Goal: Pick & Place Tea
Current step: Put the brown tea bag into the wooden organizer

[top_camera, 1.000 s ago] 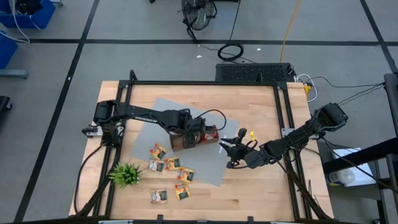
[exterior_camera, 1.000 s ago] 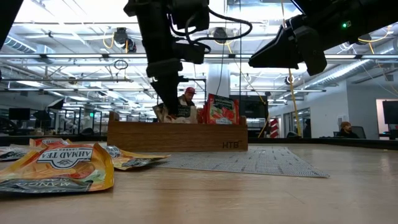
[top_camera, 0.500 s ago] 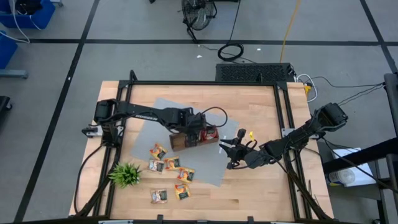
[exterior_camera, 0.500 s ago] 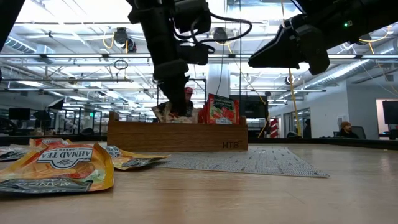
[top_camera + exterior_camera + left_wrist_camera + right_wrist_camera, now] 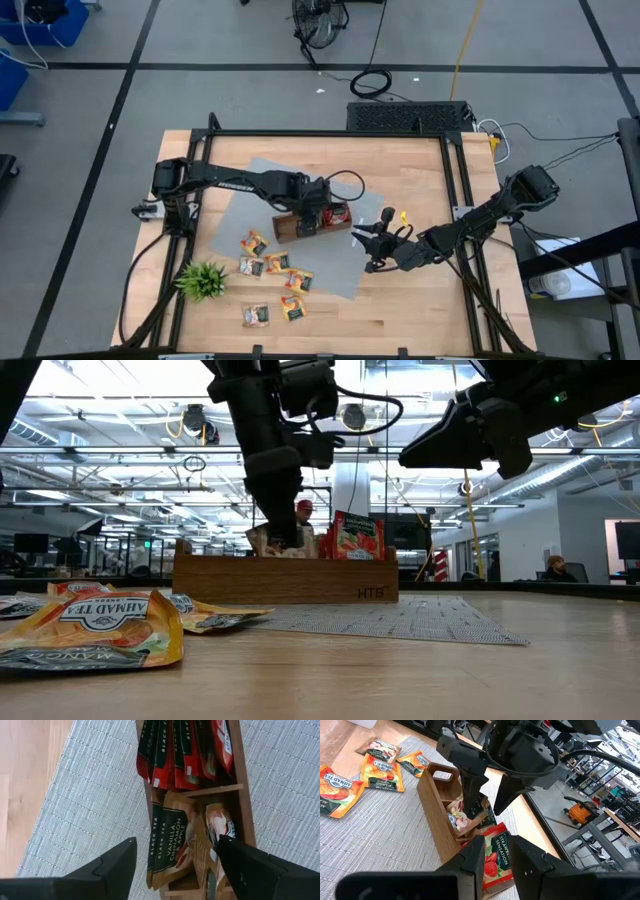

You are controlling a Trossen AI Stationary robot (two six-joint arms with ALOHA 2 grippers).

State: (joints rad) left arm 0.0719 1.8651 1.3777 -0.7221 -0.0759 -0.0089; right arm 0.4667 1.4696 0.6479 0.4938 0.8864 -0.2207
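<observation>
While the left gripper [image 5: 318, 212] hangs over the middle compartment of the wooden tray [image 5: 285, 228], its fingers [image 5: 117, 865] stand wide apart with nothing between them, as the left wrist view shows. We judge the step in hand to be an adjusting of sachets already in the tray: the pale vanilla sachets [image 5: 167, 842] lean inside the middle compartment directly beneath the spread fingers, and the red sachets [image 5: 175, 755] fill the end compartment beside it. The tea still to be moved, the loose sachets [image 5: 273, 263], lies flat just beside the tray, partly on the grey mat [image 5: 345, 260] and partly on the bare table [image 5: 420, 170], near the green plant [image 5: 203, 280]. The right gripper [image 5: 376, 243] waits off the tray's red-filled end, its fingers [image 5: 470, 857] narrowed with a slim gap and holding nothing. In our judgement the next move calls for the left arm to stay at the tray and close its gripper on the sachets beneath it; the loose ones, lying flat, will be awkward to pinch.
</observation>
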